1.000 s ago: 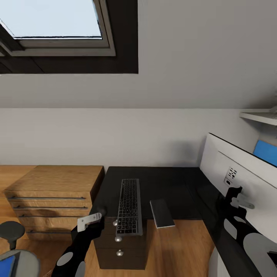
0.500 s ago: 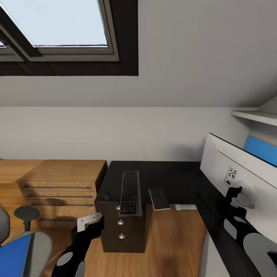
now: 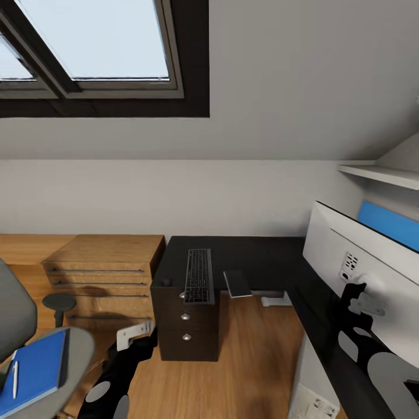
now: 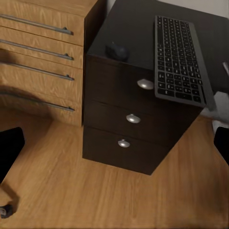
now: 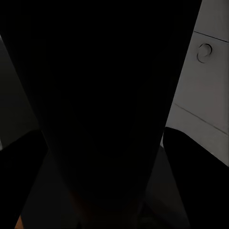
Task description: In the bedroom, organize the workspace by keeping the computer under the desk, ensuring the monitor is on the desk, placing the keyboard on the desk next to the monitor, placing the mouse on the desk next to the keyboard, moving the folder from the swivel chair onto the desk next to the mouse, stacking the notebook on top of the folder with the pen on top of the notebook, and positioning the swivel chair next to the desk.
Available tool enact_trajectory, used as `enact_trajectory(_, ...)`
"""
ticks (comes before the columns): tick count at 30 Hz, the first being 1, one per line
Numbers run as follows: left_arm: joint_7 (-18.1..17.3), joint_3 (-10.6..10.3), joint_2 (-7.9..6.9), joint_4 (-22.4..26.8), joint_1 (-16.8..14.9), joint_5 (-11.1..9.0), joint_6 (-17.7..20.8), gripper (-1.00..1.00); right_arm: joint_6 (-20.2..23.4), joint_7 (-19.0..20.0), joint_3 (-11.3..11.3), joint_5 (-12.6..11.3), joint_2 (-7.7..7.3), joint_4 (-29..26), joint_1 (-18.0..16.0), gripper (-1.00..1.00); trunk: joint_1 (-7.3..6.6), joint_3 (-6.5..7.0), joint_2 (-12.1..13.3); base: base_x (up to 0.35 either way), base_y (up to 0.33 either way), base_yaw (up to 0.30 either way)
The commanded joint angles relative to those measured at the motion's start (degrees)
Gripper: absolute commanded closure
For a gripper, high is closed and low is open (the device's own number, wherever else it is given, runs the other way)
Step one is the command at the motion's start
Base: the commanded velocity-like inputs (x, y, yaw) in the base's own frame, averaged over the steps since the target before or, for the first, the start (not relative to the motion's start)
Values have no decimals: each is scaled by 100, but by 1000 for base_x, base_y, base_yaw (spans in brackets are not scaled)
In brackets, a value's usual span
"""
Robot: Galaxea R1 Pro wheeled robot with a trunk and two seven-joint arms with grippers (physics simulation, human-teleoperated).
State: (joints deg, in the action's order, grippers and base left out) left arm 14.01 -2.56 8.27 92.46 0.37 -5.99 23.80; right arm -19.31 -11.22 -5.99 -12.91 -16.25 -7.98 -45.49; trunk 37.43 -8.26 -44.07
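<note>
Facing a corner of the grey-walled bedroom under a skylight (image 3: 99, 41), beside a light wooden dresser (image 3: 105, 262).

On the glossy black L-shaped bench (image 3: 256, 256), above its black drawer unit with round silver knobs (image 3: 186, 326): slim grey keyboard with dark keys (image 3: 198, 276), laid lengthwise with its near end jutting over the front edge. Just beside it on the dresser side, near the corner: small dark mouse (image 4: 117, 50). On the other side, close to the keyboard but apart: thin dark grey notebook (image 3: 237, 283), likewise overhanging the edge.

Along the bench's right wing: wide monitor with pale grey back (image 3: 361, 256), standing upright, with a blue back panel (image 3: 387, 224) behind it and a white wall shelf (image 3: 378, 173) above. Below that wing, on the wood floor: light grey computer tower (image 3: 314, 401).

At lower left, well apart from the bench: grey padded swivel chair (image 3: 75, 349), carrying the flat bright blue folder (image 3: 35, 369) on its seat, with a slim white pen (image 3: 14, 378) lying on the folder.

Left end effector (image 3: 135, 336) hanging in the air in front of the drawer unit, empty, dark fingers (image 4: 9, 152) spread wide at the edges of the left wrist view.

Right end effector (image 3: 364, 302) up against the monitor's back; gripping or not, cannot tell, with a dark mass between its fingers (image 5: 19, 186).
</note>
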Motion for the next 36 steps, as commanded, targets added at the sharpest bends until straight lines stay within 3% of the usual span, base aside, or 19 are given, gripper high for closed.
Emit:
enact_trajectory(1,49,-8,-1,9,-2,-61,19,-100,-28,12,8,-42,2,7,-4,100,-2,-8,-7,-333,0,0)
enact_trajectory(36,49,9,-4,9,-2,-61,19,-100,149,24,11,-28,-1,-2,-4,100,-2,-8,-7,-333,-9,0)
